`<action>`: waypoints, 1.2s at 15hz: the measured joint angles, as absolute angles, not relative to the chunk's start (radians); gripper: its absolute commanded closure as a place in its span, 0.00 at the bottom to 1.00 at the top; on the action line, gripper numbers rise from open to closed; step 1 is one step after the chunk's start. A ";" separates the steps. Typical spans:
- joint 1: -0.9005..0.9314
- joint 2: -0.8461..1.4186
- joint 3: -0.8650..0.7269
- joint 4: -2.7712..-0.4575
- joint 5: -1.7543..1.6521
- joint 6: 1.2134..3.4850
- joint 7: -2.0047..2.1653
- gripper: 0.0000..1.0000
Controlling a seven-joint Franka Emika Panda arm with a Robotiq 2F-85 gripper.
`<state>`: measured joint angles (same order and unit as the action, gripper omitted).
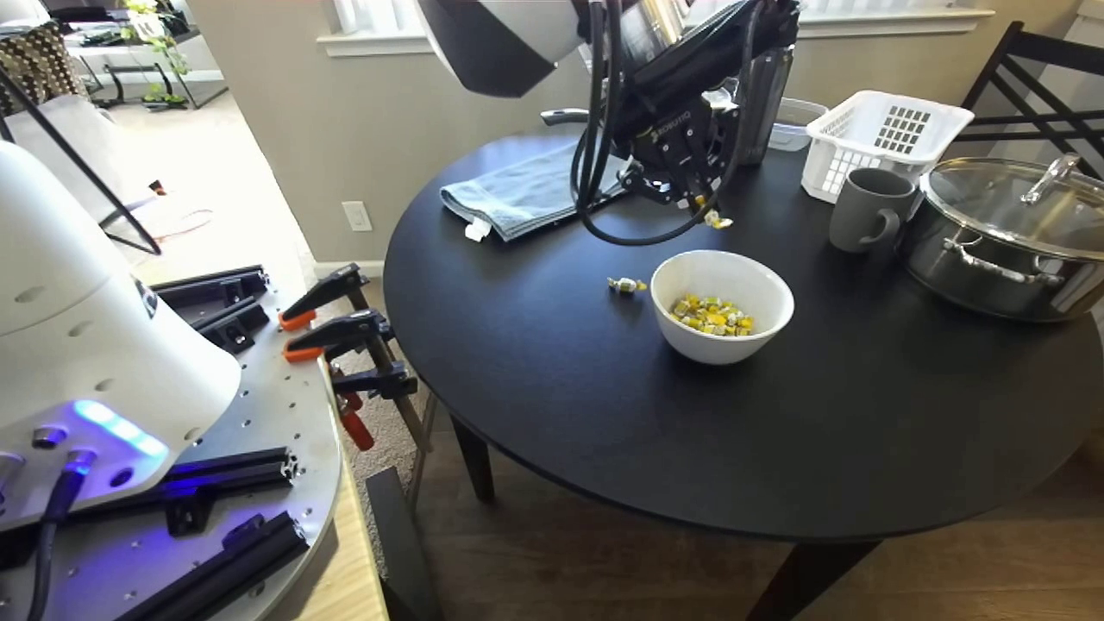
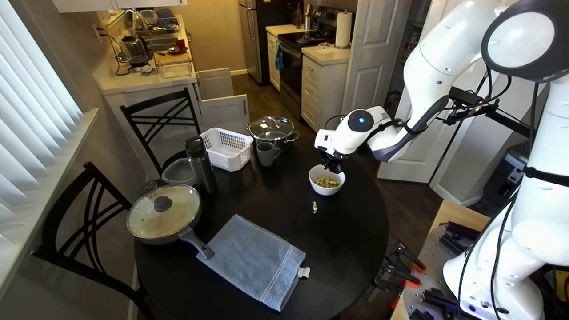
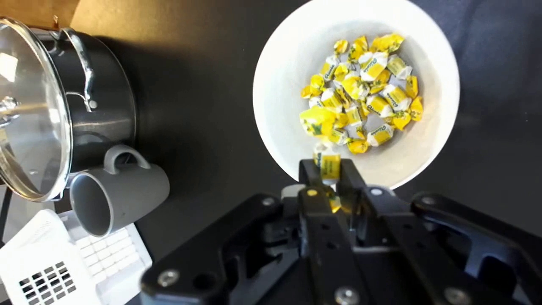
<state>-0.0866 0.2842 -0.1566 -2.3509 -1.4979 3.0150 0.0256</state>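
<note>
While the gripper (image 3: 331, 170) holds a wrapped candy (image 3: 330, 164), not yet set down, a loose candy (image 1: 627, 285) lies near mid-frame in both exterior views, beside the white bowl (image 1: 711, 348).

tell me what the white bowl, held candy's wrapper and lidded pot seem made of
White bowl: probably smooth glazed ceramic, from its even white surface; plastic possible.
Held candy's wrapper: paper or plastic film, crinkled and printed; gloss unclear.
Lidded pot: likely polished stainless steel, given its mirror-like shine; the see-through lid looks like glass.
</note>
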 measured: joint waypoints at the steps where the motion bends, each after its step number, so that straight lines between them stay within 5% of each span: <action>1: -0.087 0.285 -0.160 -2.351 -1.527 3.014 0.060 0.48; 8: -0.080 0.291 -0.141 -2.357 -1.663 3.032 0.187 0.03; 18: -0.078 0.500 -0.075 -2.358 -1.652 3.204 -0.052 0.00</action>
<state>-0.0780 0.5004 -0.0754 -2.3581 -1.6517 3.2041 -0.0523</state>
